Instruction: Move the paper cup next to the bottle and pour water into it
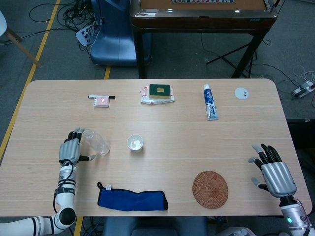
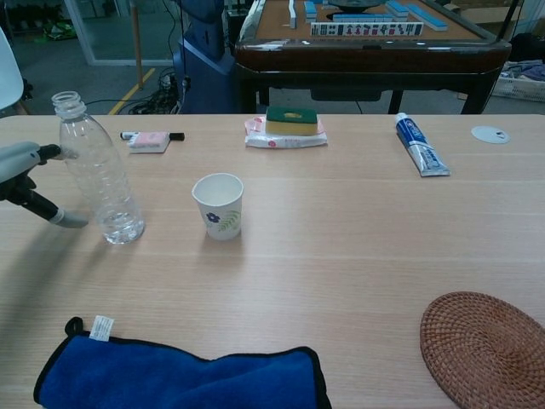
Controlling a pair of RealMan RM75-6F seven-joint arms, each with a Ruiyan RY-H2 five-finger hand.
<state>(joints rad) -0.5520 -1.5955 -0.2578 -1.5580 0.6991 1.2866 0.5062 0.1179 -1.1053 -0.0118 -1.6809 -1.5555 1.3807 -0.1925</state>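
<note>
The left hand [image 1: 70,147] is hovering just to the left of the bottle [image 2: 95,170] with its fingers spread and holding nothing — in the chest view a thin gap is showing between the fingertips [image 2: 51,152] and the clear plastic, though the topmost tip is sitting so close to the bottle's shoulder that contact there cannot be ruled out. The bottle is standing upright and uncapped on the table [image 1: 172,123], a little water showing at its base. The paper cup [image 2: 218,205] is sitting upright near the bottle's right side, apart from it, its flower print facing the chest camera. Further out, a blue cloth [image 1: 132,199] is lying along the near edge — and a woven coaster [image 1: 210,189] is resting to its right. The right hand [image 1: 272,171] is waiting at the table's right end, fingers fanned apart and empty. Along the far side a marker [image 1: 101,97], a sponge [image 1: 159,89] on its wrapper, a toothpaste tube [image 1: 210,102] and a small white disc [image 1: 241,93] are lying.
</note>
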